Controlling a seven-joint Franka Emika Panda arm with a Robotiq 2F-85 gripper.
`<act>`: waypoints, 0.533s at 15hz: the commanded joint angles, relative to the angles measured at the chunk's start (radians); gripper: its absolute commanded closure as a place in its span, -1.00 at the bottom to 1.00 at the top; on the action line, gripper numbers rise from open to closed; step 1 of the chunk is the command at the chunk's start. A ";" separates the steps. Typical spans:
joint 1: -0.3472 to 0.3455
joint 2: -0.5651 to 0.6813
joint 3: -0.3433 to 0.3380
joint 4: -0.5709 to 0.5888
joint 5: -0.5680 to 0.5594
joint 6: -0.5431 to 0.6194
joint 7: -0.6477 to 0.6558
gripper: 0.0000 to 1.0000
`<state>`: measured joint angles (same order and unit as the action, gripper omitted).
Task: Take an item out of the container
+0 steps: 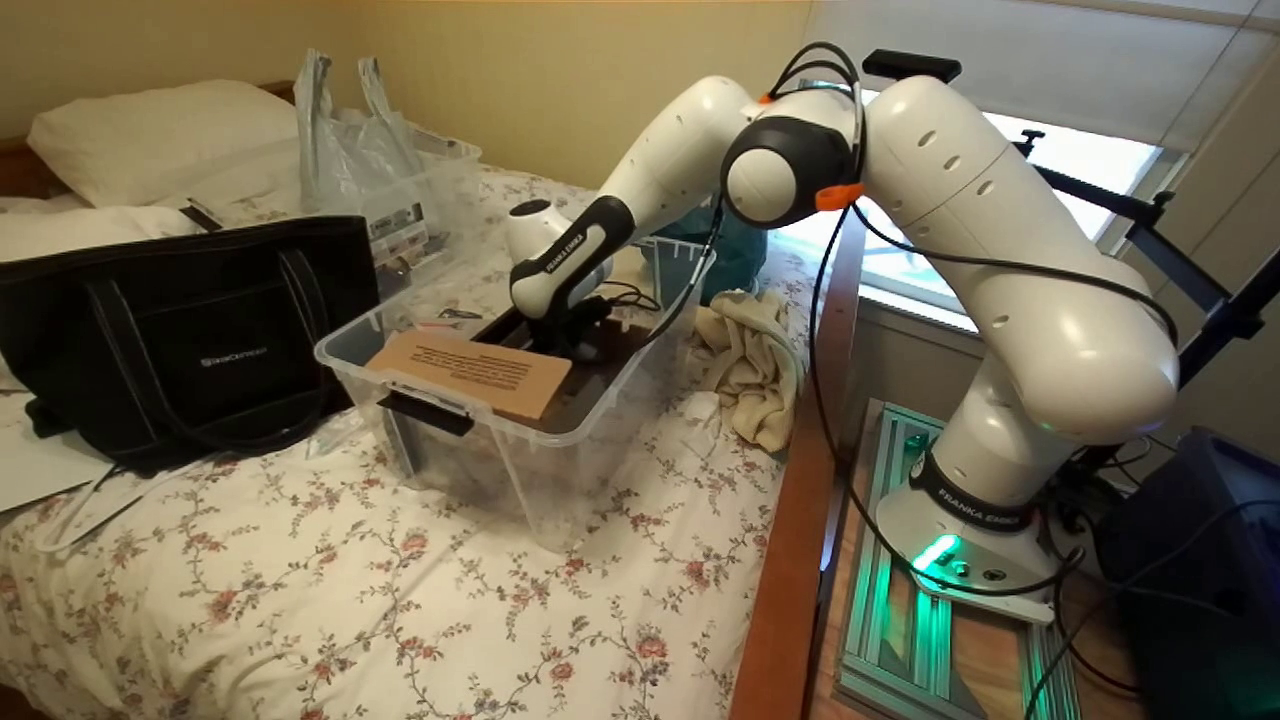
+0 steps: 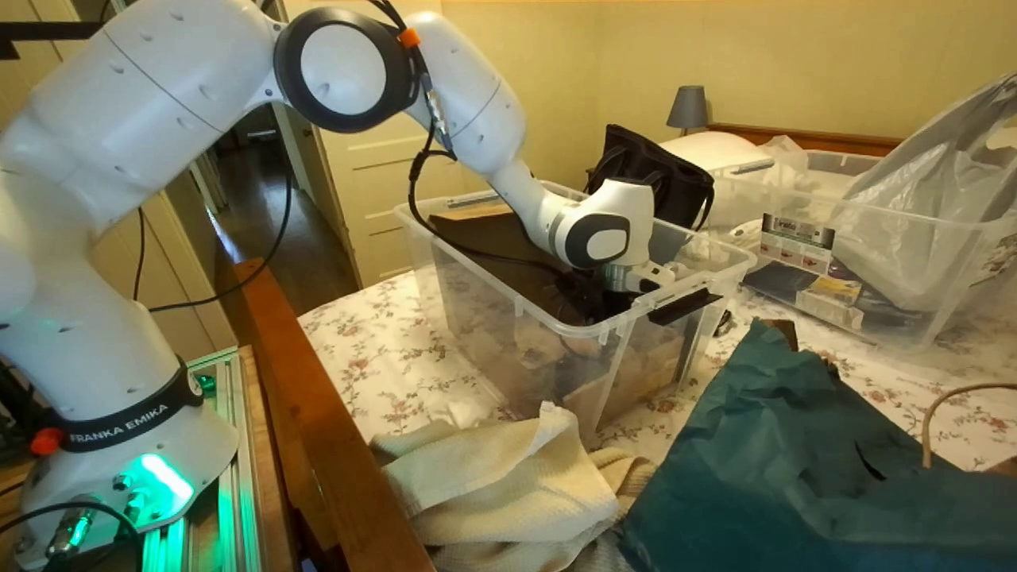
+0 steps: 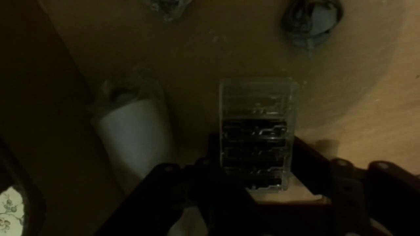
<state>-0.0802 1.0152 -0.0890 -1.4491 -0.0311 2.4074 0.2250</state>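
The clear plastic container [image 1: 590,432] stands on the bed; it also shows in an exterior view [image 2: 576,330]. My gripper [image 2: 616,306] reaches down inside it, its fingertips hidden in both exterior views. In the dim wrist view my gripper [image 3: 255,144] has one finger at each side of a clear plastic case [image 3: 257,131] with several dark items stacked in it. The fingers are still closing on the case. I cannot tell whether the case is lifted. A white roll [image 3: 133,134], a small clear packet [image 3: 169,8] and a dark round bundle [image 3: 311,21] lie nearby on a brown surface.
A brown cardboard piece [image 1: 470,372] lies at the container's end. A black bag [image 1: 200,340] stands beside it. Another clear tub [image 2: 898,342] holds a grey plastic bag [image 2: 937,191]. A cream towel [image 2: 508,485] and a teal bag [image 2: 779,461] lie close by.
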 commanded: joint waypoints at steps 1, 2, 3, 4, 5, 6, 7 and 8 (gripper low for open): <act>0.003 0.012 0.001 -0.001 0.029 0.026 -0.012 0.44; 0.002 0.007 0.002 -0.003 0.028 0.026 -0.015 0.47; 0.005 0.001 0.000 -0.007 0.027 0.024 -0.012 0.49; 0.006 -0.006 0.001 -0.016 0.027 0.026 -0.014 0.49; 0.008 -0.018 0.001 -0.032 0.025 0.035 -0.014 0.49; 0.009 -0.026 0.000 -0.042 0.024 0.043 -0.015 0.49; 0.012 -0.036 -0.002 -0.058 0.023 0.054 -0.013 0.49; 0.013 -0.048 -0.002 -0.077 0.023 0.071 -0.012 0.49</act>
<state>-0.0772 1.0051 -0.0889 -1.4566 -0.0309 2.4248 0.2250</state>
